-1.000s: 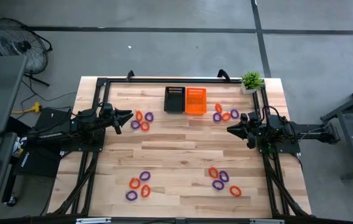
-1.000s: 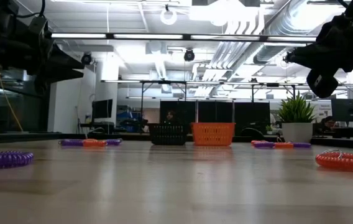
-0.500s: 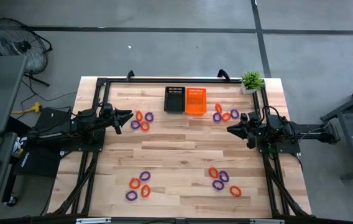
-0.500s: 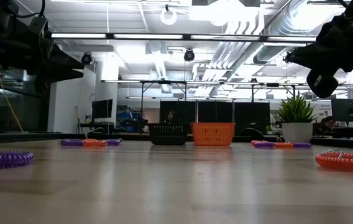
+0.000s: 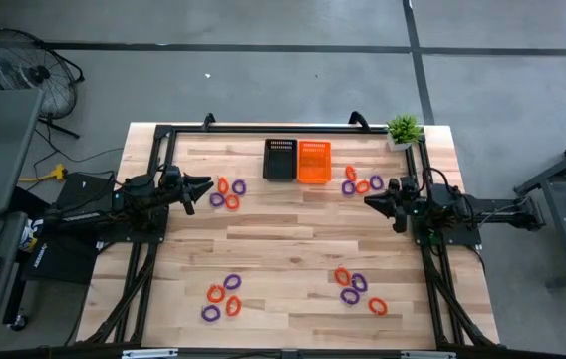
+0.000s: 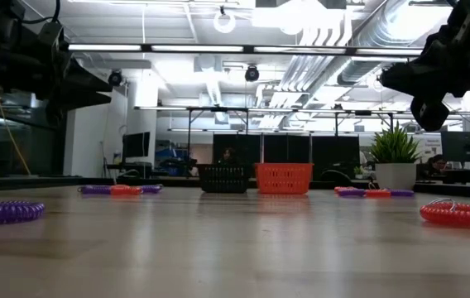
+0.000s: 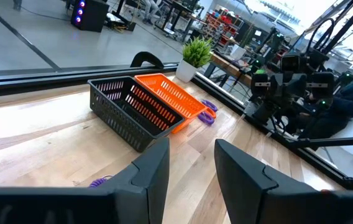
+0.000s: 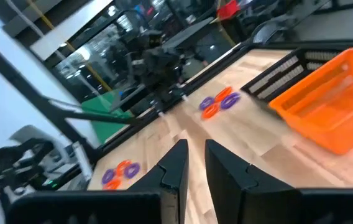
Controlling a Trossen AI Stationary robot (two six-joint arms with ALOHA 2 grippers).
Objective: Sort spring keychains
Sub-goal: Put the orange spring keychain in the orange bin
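Left gripper (image 5: 206, 184) sits at the left-centre of the high view, above the table (image 5: 293, 234), fingers (image 7: 155, 168) apart with a clear gap, holding nothing. Right gripper (image 5: 369, 202) sits at the right-centre, fingers (image 8: 175, 162) slightly apart and also holding nothing.

Spring keychains lie in four groups on the table:
- one group (image 5: 228, 191) just beside the left gripper;
- one group (image 5: 361, 184) in the upper right, near the right gripper;
- one group (image 5: 221, 296) at lower left;
- one group (image 5: 356, 289) at lower right.

Black basket (image 5: 279, 159) and orange basket (image 5: 313, 162) stand touching side by side at the top centre; both appear empty, though their floors are hard to read. Potted plant (image 5: 403, 130) occupies the upper right corner.
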